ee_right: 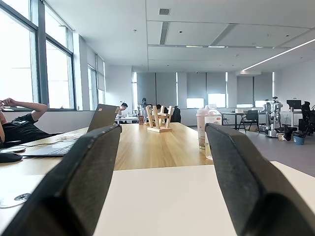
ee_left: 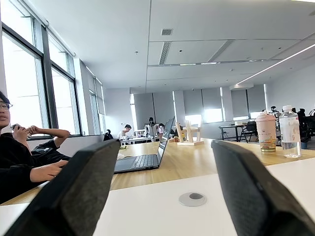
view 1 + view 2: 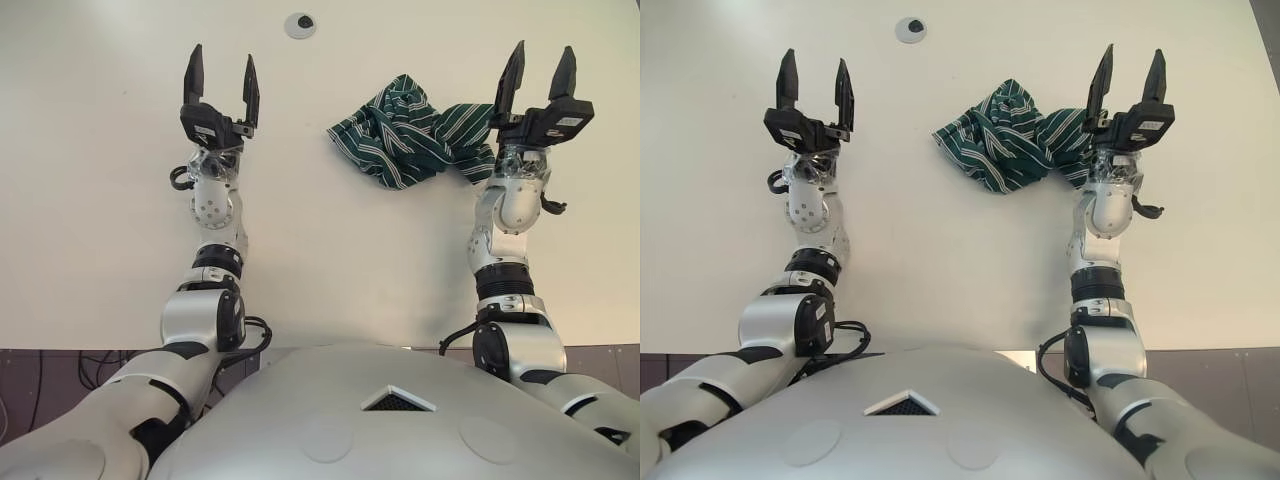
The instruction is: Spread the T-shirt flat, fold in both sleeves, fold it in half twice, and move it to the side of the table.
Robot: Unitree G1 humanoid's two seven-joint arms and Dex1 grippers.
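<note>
The T-shirt (image 3: 405,130), dark green with thin white stripes, lies in a crumpled heap on the white table (image 3: 100,200), right of the middle. Bunched as it is, the heap runs longest across the table, side to side. Its left end is a loose, rumpled edge, and its right end narrows and reaches the right arm's wrist. I cannot tell which end is the collar or the hem.

The left gripper (image 3: 222,68) hangs over bare table well to the left of the shirt, its two dark fingers spread wide with nothing between them. The right gripper (image 3: 542,58) stands just beyond the shirt's right end, spread as wide and also with nothing in its hold. Both point away from the robot.

A small round cable port (image 3: 300,25) sits in the tabletop at the far edge. Behind it, on a wooden table (image 2: 197,162), stand an open laptop (image 2: 147,157), a cup (image 2: 266,132) with a pink lid and a clear capped bottle (image 2: 289,130). Their labels are too small to read, and I cannot tell what is in them.
</note>
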